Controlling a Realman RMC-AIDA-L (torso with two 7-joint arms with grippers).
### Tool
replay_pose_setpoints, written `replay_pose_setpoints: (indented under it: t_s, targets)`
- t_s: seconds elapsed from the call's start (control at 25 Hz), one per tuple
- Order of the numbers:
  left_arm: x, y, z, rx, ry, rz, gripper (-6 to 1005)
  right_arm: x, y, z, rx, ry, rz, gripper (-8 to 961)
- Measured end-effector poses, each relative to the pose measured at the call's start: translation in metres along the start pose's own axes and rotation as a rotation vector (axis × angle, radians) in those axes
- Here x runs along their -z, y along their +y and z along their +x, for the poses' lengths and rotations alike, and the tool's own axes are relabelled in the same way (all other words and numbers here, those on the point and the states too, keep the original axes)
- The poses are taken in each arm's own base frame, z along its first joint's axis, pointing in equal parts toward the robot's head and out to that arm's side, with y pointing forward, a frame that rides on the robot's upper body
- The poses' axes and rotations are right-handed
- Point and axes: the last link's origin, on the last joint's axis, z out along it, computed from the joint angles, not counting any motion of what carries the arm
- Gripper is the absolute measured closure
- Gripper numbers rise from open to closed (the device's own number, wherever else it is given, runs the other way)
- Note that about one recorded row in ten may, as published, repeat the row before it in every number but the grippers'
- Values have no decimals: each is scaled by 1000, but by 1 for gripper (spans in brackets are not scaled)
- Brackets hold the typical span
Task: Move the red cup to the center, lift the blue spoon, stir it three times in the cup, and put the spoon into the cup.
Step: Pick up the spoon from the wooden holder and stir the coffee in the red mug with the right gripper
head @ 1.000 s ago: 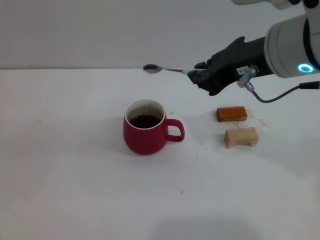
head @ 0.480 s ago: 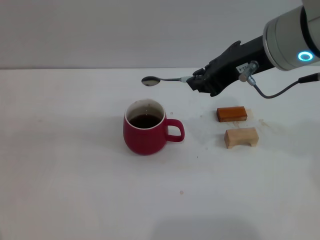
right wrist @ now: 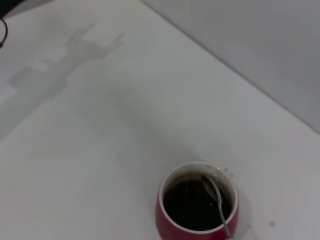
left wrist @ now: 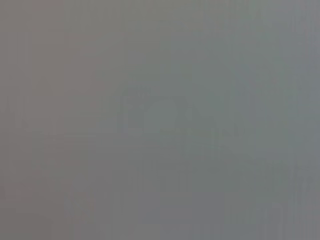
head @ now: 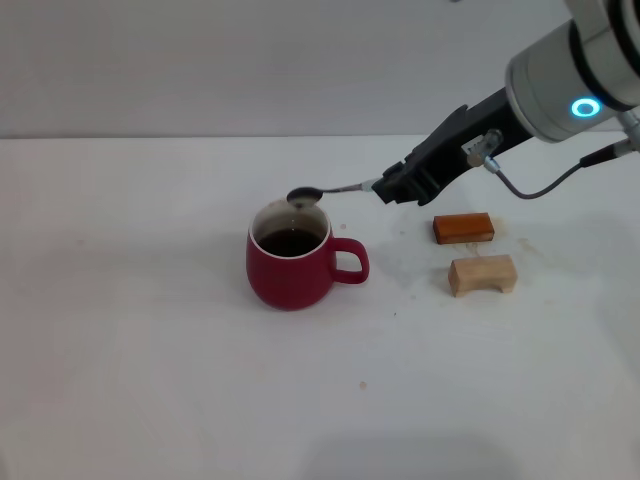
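One second is bringing the right gripper [head: 392, 188], fingers clenching the blue spoon [head: 330, 191], down toward the red cup [head: 291, 256]; its bowl is hovering over the rim, stirring not yet begun.

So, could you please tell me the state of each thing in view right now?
Cup: upright, holds dark liquid.
Spoon: held level, bowl above the cup's rim.
Right claw: shut on the spoon's handle.
Left claw: not in view.
Two blocks: lying on the table.
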Motion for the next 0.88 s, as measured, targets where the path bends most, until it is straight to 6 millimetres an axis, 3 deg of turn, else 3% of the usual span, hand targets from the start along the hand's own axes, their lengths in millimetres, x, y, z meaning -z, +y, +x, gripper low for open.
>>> replay_pose_setpoints:
  t_s: [0.88]
  targets:
    - [-4, 9, 4, 11, 18, -15, 136, -53, -13, -23, 44, 103, -70, 816]
